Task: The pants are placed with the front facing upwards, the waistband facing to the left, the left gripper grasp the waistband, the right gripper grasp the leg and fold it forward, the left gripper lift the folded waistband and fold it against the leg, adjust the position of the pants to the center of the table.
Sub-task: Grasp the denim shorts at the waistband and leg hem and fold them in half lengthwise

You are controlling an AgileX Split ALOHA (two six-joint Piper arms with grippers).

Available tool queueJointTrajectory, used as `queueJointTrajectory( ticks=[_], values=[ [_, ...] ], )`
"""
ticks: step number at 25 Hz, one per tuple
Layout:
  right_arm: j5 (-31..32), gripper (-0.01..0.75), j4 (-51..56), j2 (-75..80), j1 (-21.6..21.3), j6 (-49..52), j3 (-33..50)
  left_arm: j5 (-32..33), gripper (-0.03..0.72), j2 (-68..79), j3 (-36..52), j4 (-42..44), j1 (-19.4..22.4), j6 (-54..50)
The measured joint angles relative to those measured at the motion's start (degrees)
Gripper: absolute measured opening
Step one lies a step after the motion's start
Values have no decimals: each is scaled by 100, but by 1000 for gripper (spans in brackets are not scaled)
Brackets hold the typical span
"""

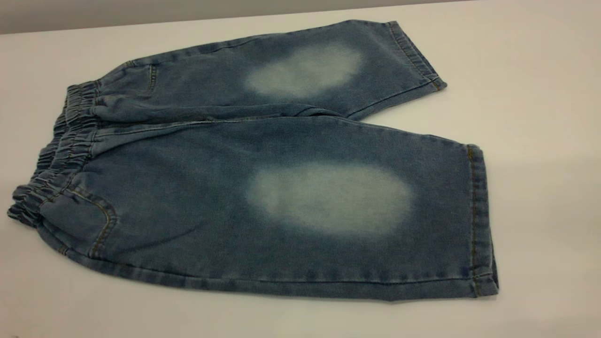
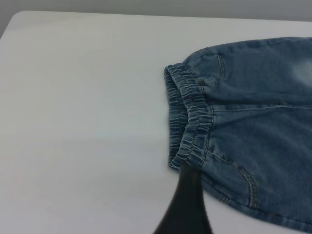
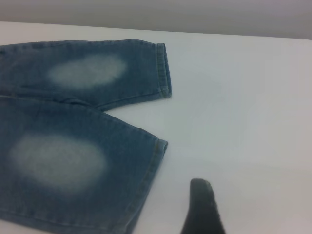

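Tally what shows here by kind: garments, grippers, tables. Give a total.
Garments: 1, the pants
Grippers: 2, the left gripper and the right gripper, each only partly in view
Tables: 1, the table
Total: 4

Faded denim pants [image 1: 263,188] on a smooth, seemingly matt table [image 1: 540,117]

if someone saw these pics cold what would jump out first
The blue denim pants lie spread flat on the white table, waistband to the left. Two pale faded ovals stand out, one on the near leg and one on the far leg. The left end effector is by the waistband and the right end effector sits off the near hem, neither touching cloth.
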Motion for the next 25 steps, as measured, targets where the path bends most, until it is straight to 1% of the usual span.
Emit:
queueJointTrajectory(
  ticks=[19,23,25],
  values=[
    [0,427,0,0,0,0,0,0,566,11,0,0,0,-19],
    [-22,427,0,0,0,87,-14,-111,566,246,-180,18,0,-476],
    [-169,427,11,64,0,282,-103,-326,566,506,-349,18,0,-688]
  ],
)
